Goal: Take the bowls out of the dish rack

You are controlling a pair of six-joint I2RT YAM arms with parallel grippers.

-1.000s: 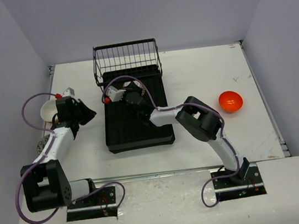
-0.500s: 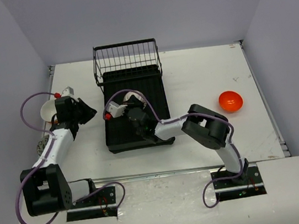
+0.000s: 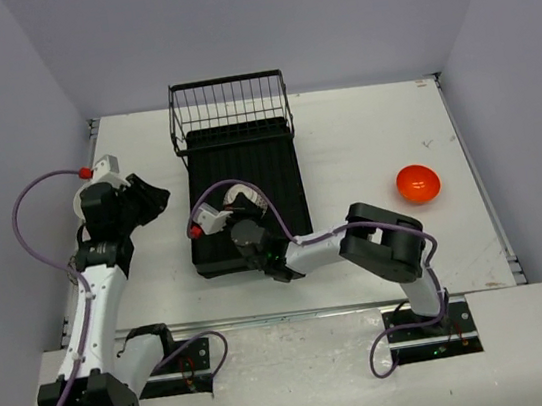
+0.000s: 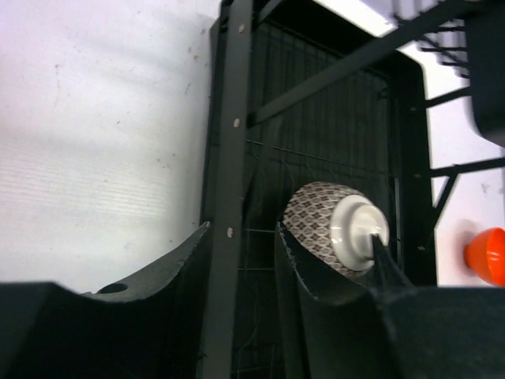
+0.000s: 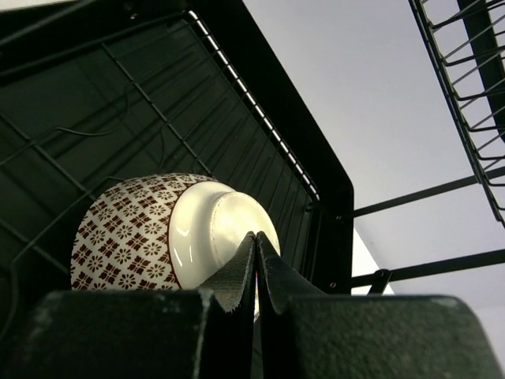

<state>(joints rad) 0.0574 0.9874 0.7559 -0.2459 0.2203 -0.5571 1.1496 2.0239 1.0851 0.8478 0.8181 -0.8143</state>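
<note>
The dish rack (image 3: 281, 166) stands in the middle of the table (image 3: 362, 130), with its wire basket (image 3: 229, 103) at the far end. A patterned bowl (image 5: 130, 229) lies on its side inside the rack. The right gripper (image 5: 257, 239) has its fingers pressed together just in front of the bowl's white foot. The left gripper (image 4: 241, 230) has its fingers apart, left of the rack. An orange bowl (image 3: 418, 183) sits on the table, right of the rack.

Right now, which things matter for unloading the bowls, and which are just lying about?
In the job: dish rack; patterned bowl on its side in the rack; right gripper, shut, in front of that bowl.
Lying about: orange bowl on the table, outside the rack; left gripper, open, empty.
</note>
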